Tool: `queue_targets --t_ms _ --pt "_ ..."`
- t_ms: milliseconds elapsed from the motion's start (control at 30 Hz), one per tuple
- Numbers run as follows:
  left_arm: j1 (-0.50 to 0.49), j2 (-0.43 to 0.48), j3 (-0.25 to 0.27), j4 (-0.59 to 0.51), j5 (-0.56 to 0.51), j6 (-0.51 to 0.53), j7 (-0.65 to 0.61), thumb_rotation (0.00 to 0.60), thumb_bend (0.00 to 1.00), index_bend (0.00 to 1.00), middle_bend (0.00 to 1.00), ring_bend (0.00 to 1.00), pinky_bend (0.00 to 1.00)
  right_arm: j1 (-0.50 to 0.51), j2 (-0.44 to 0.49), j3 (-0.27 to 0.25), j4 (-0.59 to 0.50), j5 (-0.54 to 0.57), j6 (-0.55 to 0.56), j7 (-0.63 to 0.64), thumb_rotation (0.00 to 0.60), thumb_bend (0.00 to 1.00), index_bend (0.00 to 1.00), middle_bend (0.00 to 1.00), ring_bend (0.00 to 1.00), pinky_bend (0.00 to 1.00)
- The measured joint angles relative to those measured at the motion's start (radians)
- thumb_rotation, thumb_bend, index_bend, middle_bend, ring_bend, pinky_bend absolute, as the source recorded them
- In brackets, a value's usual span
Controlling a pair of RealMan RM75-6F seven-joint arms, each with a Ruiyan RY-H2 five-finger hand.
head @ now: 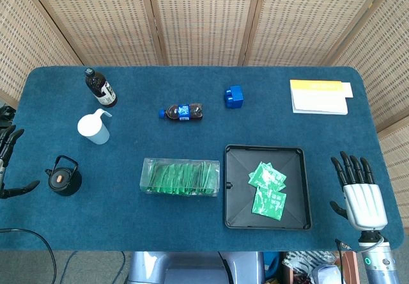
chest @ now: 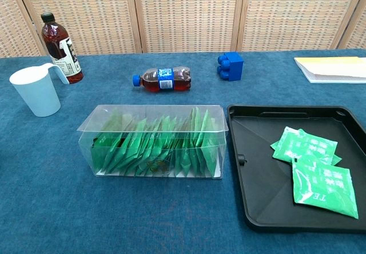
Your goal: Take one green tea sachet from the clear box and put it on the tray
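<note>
Woven screens stood behind a blue-covered desk (head: 192, 226), where the clear box (chest: 153, 142) of green tea sachets (chest: 154, 148) sat near the front, just left of the black tray (chest: 251, 208). Several sachets already lay in the tray's middle. The right hand (head: 361, 194) hovered over the desk near its right edge, fingers straight and apart, holding nothing. The left hand (head: 9, 162) showed only partly at the far left edge, fingers apart and apparently empty.

Judging by this layout, the right hand seemed better placed. A clean pick would likely mean coming down over the box's open top, pinching a single upright sachet by its upper edge, and lifting straight up so neighbours stayed put and the light box did not tip.

Open desk lay in front of the box and tray. Behind them a small bottle (head: 183, 112) lying on its side and a blue block (head: 234, 96) stood well apart. A kettle (head: 64, 176) and a white cup (head: 94, 128) crowded the left approach.
</note>
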Motion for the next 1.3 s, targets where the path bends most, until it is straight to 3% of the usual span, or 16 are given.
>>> queue_targets --t_ms 367,567,767,1000,1300 --pt "0.001 0.000 -0.001 0.002 -0.002 0.001 -0.007 0.600 0.12 0.00 0.00 0.00 0.00 0.035 0.008 0.003 0.001 -0.031 -0.058 0.040 0.600 0.00 0.03 0.00 0.00 0.00" --pt "-0.006 -0.004 -0.008 0.007 -0.019 -0.012 -0.004 0.600 0.12 0.00 0.00 0.00 0.00 0.143 0.064 0.027 -0.057 -0.055 -0.213 0.218 0.600 0.00 0.13 0.00 0.00 0.00" --pt "-0.012 -0.008 -0.013 0.013 -0.035 -0.022 0.002 0.600 0.12 0.00 0.00 0.00 0.00 0.334 0.106 0.088 -0.140 -0.049 -0.467 0.365 0.600 0.03 0.15 0.00 0.00 0.00" --pt "-0.025 -0.015 -0.019 0.027 -0.058 -0.048 0.009 0.600 0.12 0.00 0.00 0.00 0.00 0.551 0.042 0.167 -0.193 0.112 -0.692 0.267 0.600 0.06 0.16 0.00 0.00 0.00" --pt "-0.036 -0.018 -0.023 0.035 -0.076 -0.074 0.002 0.600 0.12 0.00 0.00 0.00 0.00 0.719 -0.147 0.210 -0.180 0.423 -0.752 0.033 0.600 0.09 0.18 0.00 0.00 0.00"
